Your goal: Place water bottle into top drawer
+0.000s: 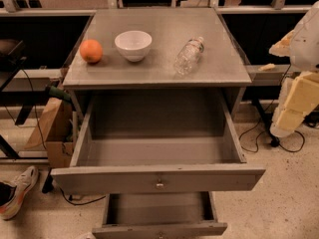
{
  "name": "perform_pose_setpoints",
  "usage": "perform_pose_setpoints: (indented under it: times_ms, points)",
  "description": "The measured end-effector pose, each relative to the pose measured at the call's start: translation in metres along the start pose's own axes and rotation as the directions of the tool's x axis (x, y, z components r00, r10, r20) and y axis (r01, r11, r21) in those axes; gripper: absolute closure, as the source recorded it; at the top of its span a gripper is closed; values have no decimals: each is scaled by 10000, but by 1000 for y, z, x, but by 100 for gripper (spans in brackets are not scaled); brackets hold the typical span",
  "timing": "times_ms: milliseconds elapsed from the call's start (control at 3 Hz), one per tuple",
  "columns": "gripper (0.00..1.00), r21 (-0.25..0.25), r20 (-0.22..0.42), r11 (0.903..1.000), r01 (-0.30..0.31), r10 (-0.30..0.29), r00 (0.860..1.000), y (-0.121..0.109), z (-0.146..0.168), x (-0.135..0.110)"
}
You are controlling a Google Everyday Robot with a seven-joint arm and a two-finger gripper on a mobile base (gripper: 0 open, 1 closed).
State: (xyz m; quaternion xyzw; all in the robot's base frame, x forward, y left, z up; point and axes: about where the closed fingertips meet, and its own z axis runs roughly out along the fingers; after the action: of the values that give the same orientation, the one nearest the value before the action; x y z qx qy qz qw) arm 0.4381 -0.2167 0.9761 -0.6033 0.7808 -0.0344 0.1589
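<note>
So my gripper (283, 43) sits at the right edge, wide open, and the water bottle (189, 57) lies sideways on the cabinet top (149, 72) to its left, cap pointing back-right.

Desk (159, 71): grey top, matt with a dull sheen, lightly scuffed.
Bottle (189, 57): thin clear plastic, crinkled, glinting; white plastic cap.
Bowl (133, 45): white, smooth, glossy, ceramic-looking.
Orange (91, 51): matt, finely dimpled skin.
Top drawer (99, 179): grey matt panels, same finish as the desk.
Knob (160, 184): small, shiny metal.
Box (50, 128), left of desk: brown cardboard, matt.
Floor (279, 193): pale, speckled, smooth.
Pincer (294, 103), right edge, beside desk: cream, matt, plastic-looking.
</note>
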Motion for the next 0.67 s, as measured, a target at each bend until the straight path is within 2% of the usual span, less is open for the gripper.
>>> perform_pose_setpoints:
  times_ms: [333, 667]
  points:
    - [0, 1, 2, 10000, -4, 4, 10000, 0, 0, 0]
    - [0, 109, 445, 9944, -1052, 1046, 9935, -19, 3, 0]
